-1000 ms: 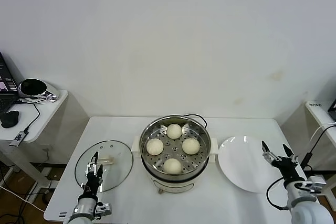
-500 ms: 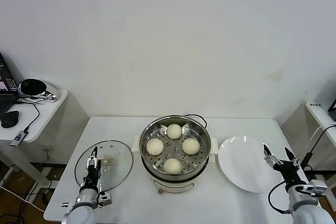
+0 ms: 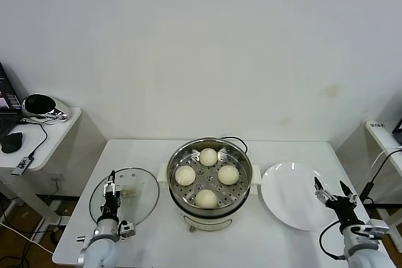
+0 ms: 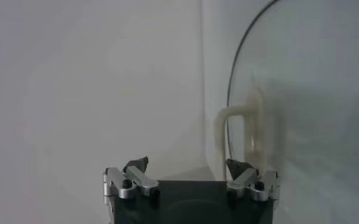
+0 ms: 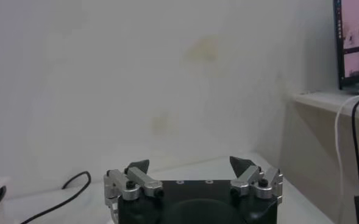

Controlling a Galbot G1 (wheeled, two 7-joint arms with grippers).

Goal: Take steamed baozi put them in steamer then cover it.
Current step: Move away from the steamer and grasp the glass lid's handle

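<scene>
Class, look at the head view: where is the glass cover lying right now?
The cover lies flat on the table's left side, beside the steamer, under the left gripper.

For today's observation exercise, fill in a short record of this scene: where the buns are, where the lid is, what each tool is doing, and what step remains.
baozi: four steamed baozi inside the steamer
cover: glass cover flat on the table, left of the steamer
plate: white plate right of the steamer, empty
left tool: left tool open, over the cover's near edge
right tool: right tool open, at the plate's right edge
remaining: steamer not yet covered
</scene>
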